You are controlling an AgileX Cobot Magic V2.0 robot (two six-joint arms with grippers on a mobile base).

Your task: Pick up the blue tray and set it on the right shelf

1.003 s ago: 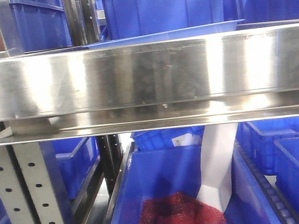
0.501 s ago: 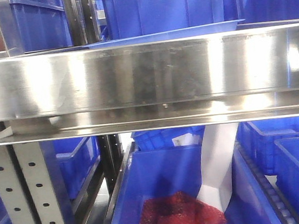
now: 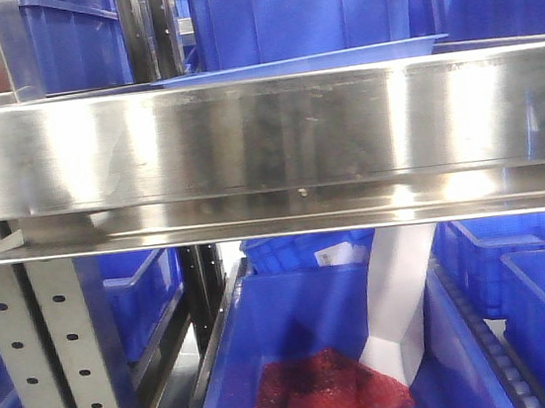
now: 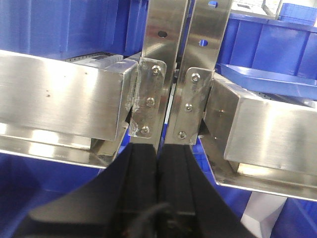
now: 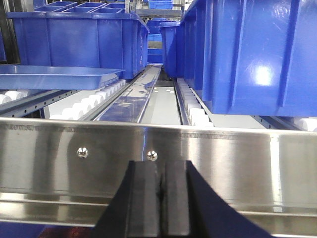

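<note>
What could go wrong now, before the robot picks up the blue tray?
1. Both grippers, left and right, look shut, below the steel rail; rising straight up might strike it.
2. The blue tray lies on white rollers, so a push may roll it back toward the bin.
3. Its low rim barely clears the rail, so closed fingers cannot grip it.

No legible text, brand, number or sign in any view. Small white label (image 3: 330,255) on a blue bin (image 3: 303,250) below the shelf rail (image 3: 264,130), front view: print too blurred to read.
</note>
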